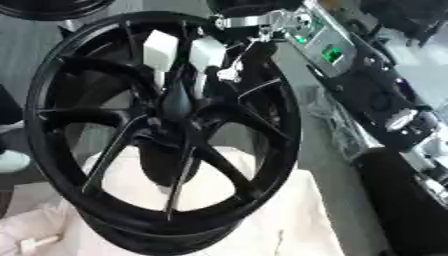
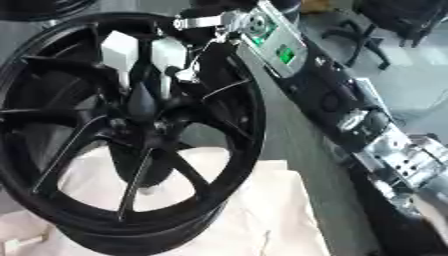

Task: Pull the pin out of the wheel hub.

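At centre of frame: black wheel hub (image 1: 162,130) stands tilted on a pale cloth (image 1: 262,210)
Right hand (image 1: 188,75): enters from the upper right along its arm (image 2: 350,100); metal fingers (image 1: 161,47) reach above the spokes to the right-hand white block
Grip: fingers appear spread apart at the right-hand white block; whether they pinch cannot be told
Pin: not made out separately; judged seated; extraction outstanding
Left hand: not visible

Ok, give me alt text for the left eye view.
The robot's right hand reaches over a black spoked wheel, its fingers at the right-hand white block. The wheel rests on pale cloth.
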Robot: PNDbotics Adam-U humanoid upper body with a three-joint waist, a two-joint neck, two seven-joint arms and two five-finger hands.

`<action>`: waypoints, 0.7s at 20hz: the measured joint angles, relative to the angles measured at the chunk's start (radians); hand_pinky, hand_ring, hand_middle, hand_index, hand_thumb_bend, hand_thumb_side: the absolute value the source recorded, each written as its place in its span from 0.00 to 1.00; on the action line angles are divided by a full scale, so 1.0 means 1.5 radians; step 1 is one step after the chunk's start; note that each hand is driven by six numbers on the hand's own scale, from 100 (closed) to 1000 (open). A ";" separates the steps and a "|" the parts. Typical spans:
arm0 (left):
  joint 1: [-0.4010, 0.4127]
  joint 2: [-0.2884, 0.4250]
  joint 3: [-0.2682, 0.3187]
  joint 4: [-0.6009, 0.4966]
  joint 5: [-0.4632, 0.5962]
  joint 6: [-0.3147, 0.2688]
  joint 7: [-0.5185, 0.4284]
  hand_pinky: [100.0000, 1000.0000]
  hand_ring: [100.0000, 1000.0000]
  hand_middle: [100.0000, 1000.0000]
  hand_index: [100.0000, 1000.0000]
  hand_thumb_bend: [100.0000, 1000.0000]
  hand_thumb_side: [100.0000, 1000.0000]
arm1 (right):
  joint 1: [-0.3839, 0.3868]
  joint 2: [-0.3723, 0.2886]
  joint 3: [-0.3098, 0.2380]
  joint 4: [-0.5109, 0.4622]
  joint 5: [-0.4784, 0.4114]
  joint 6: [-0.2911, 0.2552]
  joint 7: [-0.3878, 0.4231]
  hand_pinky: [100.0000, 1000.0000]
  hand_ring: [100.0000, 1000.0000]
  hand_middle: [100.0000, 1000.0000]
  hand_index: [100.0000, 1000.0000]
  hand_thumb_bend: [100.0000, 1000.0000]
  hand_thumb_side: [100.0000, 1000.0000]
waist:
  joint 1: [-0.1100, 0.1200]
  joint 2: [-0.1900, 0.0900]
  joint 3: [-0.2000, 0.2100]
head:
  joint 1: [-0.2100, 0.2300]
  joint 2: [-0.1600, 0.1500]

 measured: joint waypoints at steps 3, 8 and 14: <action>0.000 0.000 0.000 0.001 -0.001 0.001 0.001 0.83 0.69 0.64 0.79 0.05 0.88 | 0.001 0.000 -0.001 0.000 -0.006 -0.001 0.007 0.37 0.47 0.62 0.81 0.00 0.02 | 0.000 0.000 0.000 | 0.000 0.000; 0.000 0.000 0.000 0.001 -0.002 0.001 0.001 0.83 0.70 0.64 0.79 0.05 0.88 | 0.001 0.000 -0.004 0.000 -0.013 -0.006 0.017 0.35 0.40 0.54 0.76 0.00 0.00 | 0.000 0.001 0.001 | -0.001 0.000; 0.000 0.000 0.000 0.001 -0.003 0.002 0.002 0.83 0.70 0.64 0.79 0.05 0.88 | 0.001 -0.002 -0.007 0.000 -0.024 -0.007 0.025 0.30 0.36 0.46 0.69 0.00 0.00 | 0.000 0.003 0.003 | -0.003 0.000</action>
